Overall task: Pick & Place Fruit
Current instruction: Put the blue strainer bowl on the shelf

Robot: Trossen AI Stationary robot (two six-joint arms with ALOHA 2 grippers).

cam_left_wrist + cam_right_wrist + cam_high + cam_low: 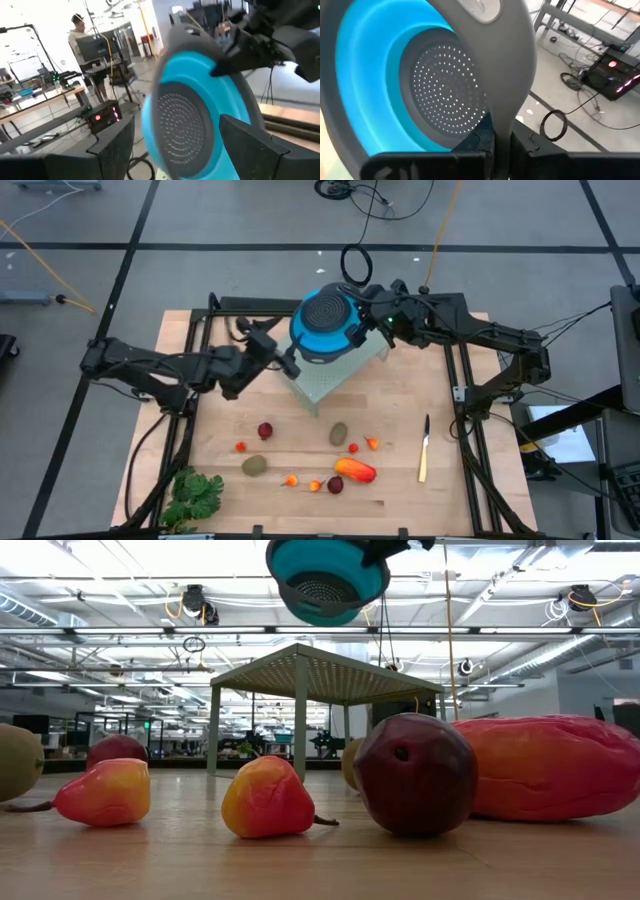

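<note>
High view first: nearest me I see the fruit [335, 470] scattered loose on the wooden table [400, 395], between a green leafy bunch [194, 496] and a knife [424, 449]. Farther back stands a small mesh stand [330, 383]. Above it my right gripper [362, 330] is pinched tight on the grey handle of a blue colander [325, 324]. My left gripper [290, 365] sits just beside the colander, fingers spread wide, holding nothing.

Left hand [292, 366] spread; right hand [362, 330] clamped shut.
</note>
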